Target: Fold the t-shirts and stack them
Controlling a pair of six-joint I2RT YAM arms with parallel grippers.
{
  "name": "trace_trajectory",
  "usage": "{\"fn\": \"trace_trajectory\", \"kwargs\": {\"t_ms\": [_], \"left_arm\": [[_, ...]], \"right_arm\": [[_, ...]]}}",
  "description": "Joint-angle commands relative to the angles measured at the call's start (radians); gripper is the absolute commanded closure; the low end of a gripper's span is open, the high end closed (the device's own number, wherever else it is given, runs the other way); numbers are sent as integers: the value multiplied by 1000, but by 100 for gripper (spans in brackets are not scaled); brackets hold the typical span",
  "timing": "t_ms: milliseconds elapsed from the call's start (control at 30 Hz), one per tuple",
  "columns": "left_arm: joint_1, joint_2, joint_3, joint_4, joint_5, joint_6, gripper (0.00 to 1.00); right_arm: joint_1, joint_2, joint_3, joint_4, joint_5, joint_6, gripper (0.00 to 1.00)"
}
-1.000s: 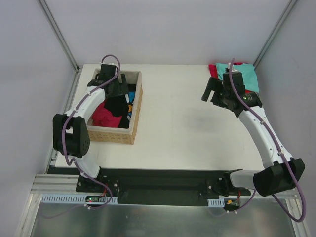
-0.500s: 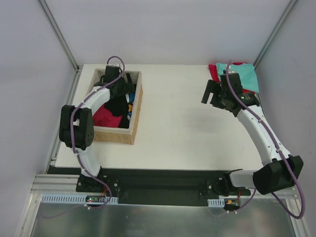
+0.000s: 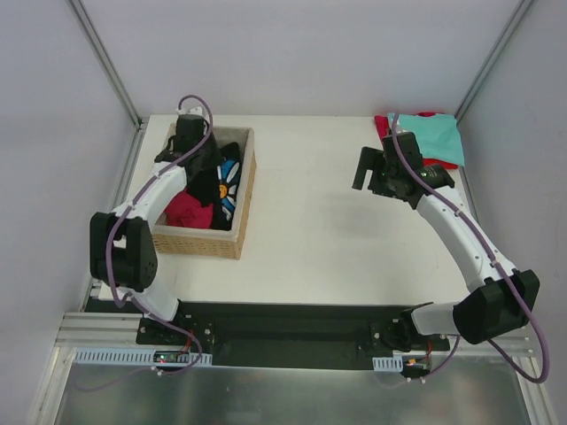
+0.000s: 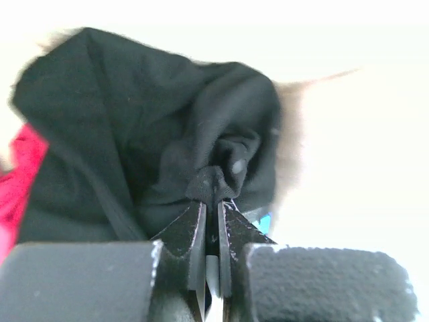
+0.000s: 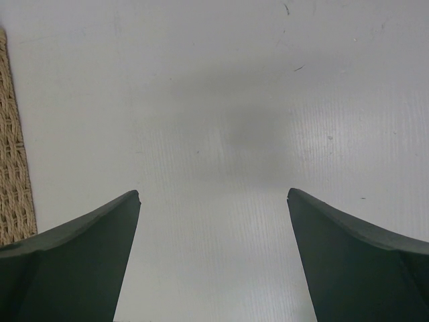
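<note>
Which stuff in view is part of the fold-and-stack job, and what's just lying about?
Job:
- black t-shirt, pinched in left tool
- crimson t-shirt, in the basket
- teal t-shirt on red t-shirt, far right corner

Lying about:
- wicker basket
- table

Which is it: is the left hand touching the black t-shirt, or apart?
Touching. The left wrist view shows the left hand pinched shut on a fold of the black t-shirt.

The black two-finger left gripper (image 4: 211, 204) pinches a black cloth t-shirt (image 4: 134, 134) between its tips. The matching right gripper (image 5: 213, 196) holds its jaws wide apart.
</note>
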Motion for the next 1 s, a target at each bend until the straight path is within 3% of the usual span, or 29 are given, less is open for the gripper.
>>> {"fn": "trace_trajectory", "kwargs": {"t_ms": [0, 133, 267, 400, 567, 700, 800, 833, 967], "left_arm": [[9, -213, 158, -77, -18, 35, 100], [0, -286, 331, -149, 57, 35, 100], [-49, -287, 607, -241, 181, 24, 100], [-211, -261, 811, -268, 255, 35, 100], [-319, -169, 1032, -281, 428, -68, 100], [-459, -213, 906, -279, 378, -33, 100], [-546, -285, 677, -244, 271, -5, 100], [-554, -326, 520, -215, 258, -13, 100], [-569, -385, 151, 3, 217, -57, 100]], "right_arm": [[52, -5, 1, 0, 36, 15, 4], [94, -14, -9, -6, 70, 25, 4], [108, -46, -29, -9, 88, 30, 4], [106, -87, -42, -21, 125, 33, 4], [106, -149, -64, -41, 184, 48, 4], [106, -192, -71, -72, 208, 56, 4], [108, -213, -91, -86, 223, 61, 4], [106, -230, -99, -86, 227, 61, 4], [106, -253, -128, -90, 236, 64, 4]]}}
